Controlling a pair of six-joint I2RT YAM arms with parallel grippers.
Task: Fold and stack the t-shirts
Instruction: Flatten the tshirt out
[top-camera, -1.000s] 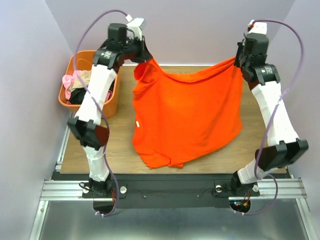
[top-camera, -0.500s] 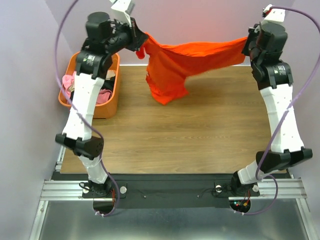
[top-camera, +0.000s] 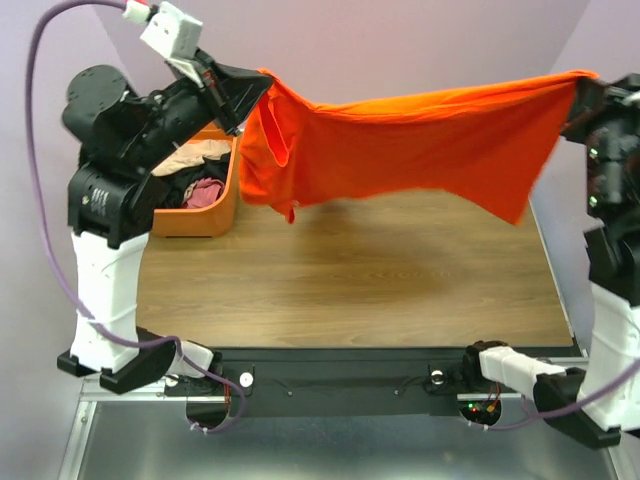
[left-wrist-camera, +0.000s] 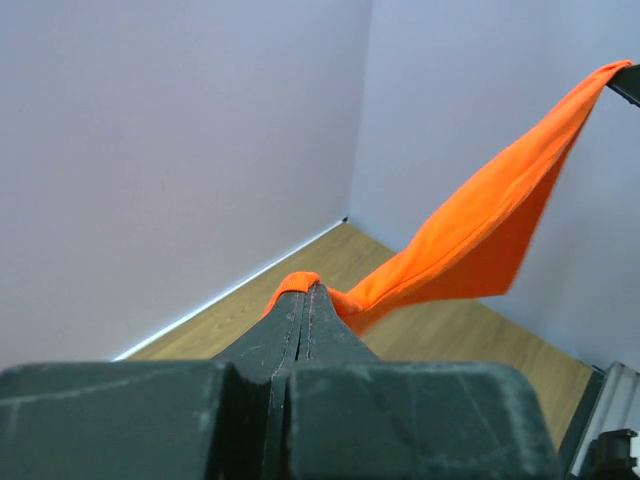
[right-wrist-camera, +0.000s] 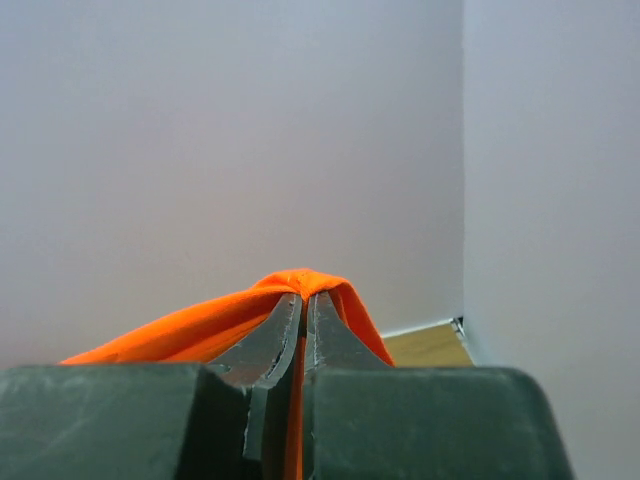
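Stretching the orange t-shirt (top-camera: 420, 140) out in the air above the desk (top-camera: 350, 290) looks to be the step in hand. The garment hangs clear of the desk, spanning from above its far left corner to above its far right edge. The left jaws are pinched tight on one bunched corner of cloth, and the right jaws are clamped just as tight on the opposite corner. Each wrist view shows a fold of orange nipped between closed tips.

A sleeve droops near the left end and the loose edge sags lowest toward the right, so the shirt is not flat. To do this well, I judge both ends should come down together and level. The hanging edge should meet the desk first, then the cloth should be drawn back so it lies smooth. Uneven heights or slack between the grips would likely bunch it.

Other garments (top-camera: 195, 170), pink and tan among them, sit in the orange tub (top-camera: 205, 215) at the desk's far left corner.
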